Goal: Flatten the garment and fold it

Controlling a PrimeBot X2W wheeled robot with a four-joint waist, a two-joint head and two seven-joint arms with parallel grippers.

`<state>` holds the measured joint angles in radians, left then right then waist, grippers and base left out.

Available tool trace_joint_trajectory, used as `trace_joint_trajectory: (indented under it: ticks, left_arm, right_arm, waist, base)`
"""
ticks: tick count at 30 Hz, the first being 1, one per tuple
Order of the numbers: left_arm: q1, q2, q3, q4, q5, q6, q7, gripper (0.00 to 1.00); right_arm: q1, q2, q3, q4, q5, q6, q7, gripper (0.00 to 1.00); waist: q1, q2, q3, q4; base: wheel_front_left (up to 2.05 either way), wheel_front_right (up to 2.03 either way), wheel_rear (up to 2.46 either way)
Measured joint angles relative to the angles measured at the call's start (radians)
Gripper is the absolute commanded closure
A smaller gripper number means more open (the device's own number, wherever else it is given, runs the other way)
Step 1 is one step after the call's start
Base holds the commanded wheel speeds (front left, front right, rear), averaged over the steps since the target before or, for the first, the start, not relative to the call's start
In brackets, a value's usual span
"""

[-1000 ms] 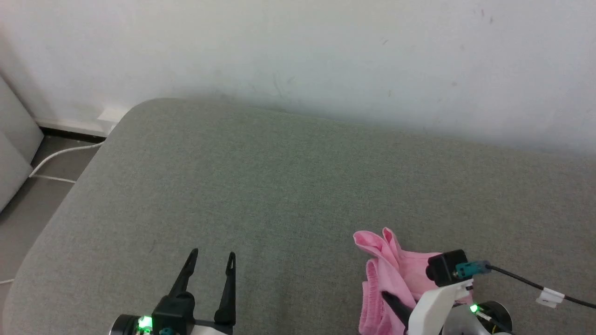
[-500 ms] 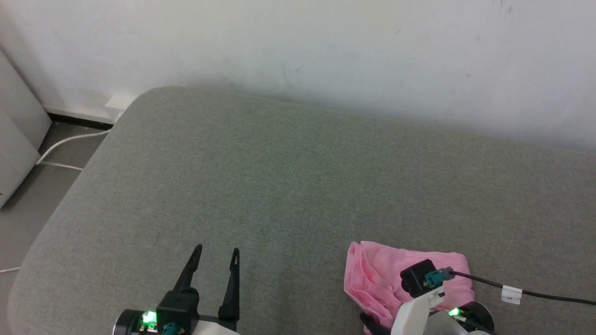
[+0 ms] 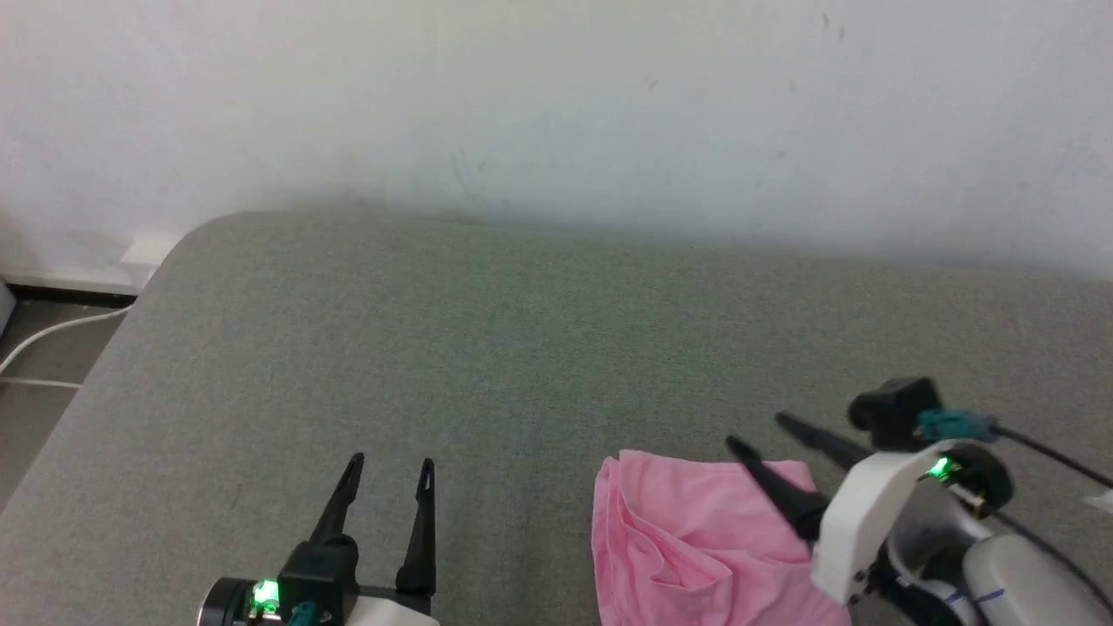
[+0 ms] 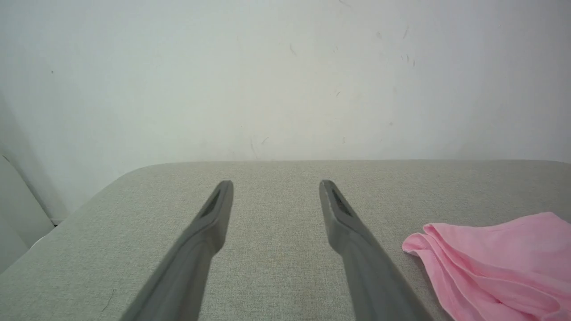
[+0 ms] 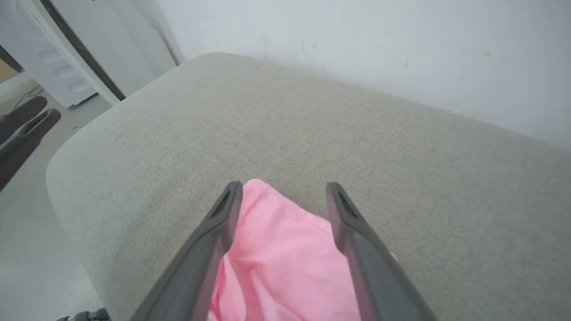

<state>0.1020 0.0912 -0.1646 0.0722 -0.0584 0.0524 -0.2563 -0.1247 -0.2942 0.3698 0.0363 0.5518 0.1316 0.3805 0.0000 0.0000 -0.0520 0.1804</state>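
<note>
Soft cloth garment (image 3: 687, 539), matt woven cushion (image 3: 487, 348)

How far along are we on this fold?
Done: the garment lies folded into a rough packet, with some creases, on the cushion. In hand: nothing; the right gripper is open over it, the left gripper open and apart from it, over bare cushion. Left: perhaps some smoothing.

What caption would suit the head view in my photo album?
Open right tool over a folded pink garment on a grey-green cushion; open left tool apart from it.
</note>
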Motion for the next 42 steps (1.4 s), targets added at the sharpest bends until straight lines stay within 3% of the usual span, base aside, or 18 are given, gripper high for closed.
trace_joint_trajectory:
  ticks: [6, 10, 13, 17, 24, 29, 35, 38, 42]
  left_arm:
    - [0.0, -0.002, 0.006, -0.012, -0.003, 0.0, -0.001, 0.0]
    - [0.0, -0.008, 0.007, -0.018, -0.004, 0.0, -0.001, 0.0]
    - [0.0, -0.012, 0.007, -0.023, -0.004, 0.0, -0.001, 0.0]
    - [0.0, -0.018, 0.009, -0.03, -0.004, 0.0, -0.001, 0.0]
    - [0.017, -0.021, 0.02, -0.05, -0.011, 0.0, -0.001, 0.0]
    - [0.029, -0.024, 0.029, -0.07, -0.014, 0.0, -0.001, 0.0]
    - [0.035, -0.026, 0.027, -0.073, -0.014, -0.004, -0.001, 0.0]
    - [0.035, -0.028, 0.023, -0.073, -0.013, -0.008, -0.001, 0.0]
    - [0.029, -0.03, 0.015, -0.069, -0.011, -0.009, -0.001, 0.0]
  right_arm:
    - [-0.025, -0.086, -0.166, -0.073, -0.16, 0.0, -0.148, 0.0]
    - [-0.011, -0.104, -0.276, -0.072, -0.285, 0.0, -0.27, 0.0]
    - [0.036, -0.07, -0.354, -0.073, -0.337, 0.0, -0.358, 0.0]
    - [0.12, 0.025, -0.438, -0.088, -0.354, 0.0, -0.45, 0.0]
    - [0.218, 0.119, -0.454, -0.119, -0.368, 0.0, -0.555, 0.0]
    - [0.239, 0.148, -0.452, -0.116, -0.375, 0.0, -0.576, 0.0]
    - [0.239, 0.136, -0.433, -0.12, -0.369, 0.0, -0.551, 0.0]
    - [0.24, 0.106, -0.398, -0.125, -0.323, 0.0, -0.463, 0.0]
    - [0.246, 0.038, -0.327, -0.14, -0.195, 0.0, -0.26, 0.0]
  waist:
    - [0.0, 0.0001, -0.01, -0.061]
    - [0.0, 0.0, -0.008, -0.096]
    - [0.0, 0.0001, -0.002, -0.114]
    - [0.0, 0.0, 0.009, -0.127]
    - [0.0, 0.0, 0.026, -0.134]
    - [0.0, 0.0, 0.028, -0.134]
    - [0.0, 0.0001, 0.032, -0.124]
    - [0.0, 0.0, 0.04, -0.117]
    - [0.0, 0.0, 0.058, -0.108]
  base:
    - [0.0, 0.0, 0.0]
    - [0.0, 0.0, 0.0]
    - [0.0, 0.0, 0.0]
    - [0.0, 0.0, 0.0]
    - [0.0, 0.0, 0.0]
    - [0.0, 0.0, 0.0]
    - [0.0, 0.0, 0.0]
    - [0.0, 0.0, 0.0]
    - [0.0, 0.0, 0.0]
